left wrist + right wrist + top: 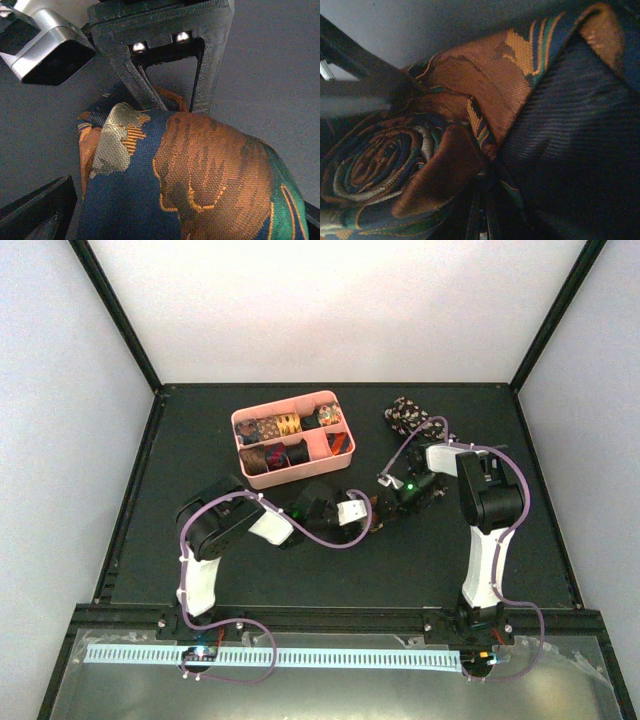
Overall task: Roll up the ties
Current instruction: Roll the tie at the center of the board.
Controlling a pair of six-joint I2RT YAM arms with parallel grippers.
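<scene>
A tie [385,505], dark blue with orange-brown and green patterns, lies partly rolled at the table's middle between my two grippers. My left gripper [368,512] has its jaws wide, with the tie's fabric [200,170] filling the gap between both fingers [40,210]. My right gripper [402,492] is pinched on the tie's loose fabric, beside the rolled spiral [380,165]; its jaws are nearly hidden under cloth [482,215]. A black tie with white speckles [407,415] lies bunched at the back right. Several rolled ties [270,427] sit in the pink tray.
The pink divided tray [343,445] stands at the back, left of centre. Black frame posts and white walls bound the table. The right gripper's black fingers [207,70] and its silver camera block [47,50] show close ahead in the left wrist view.
</scene>
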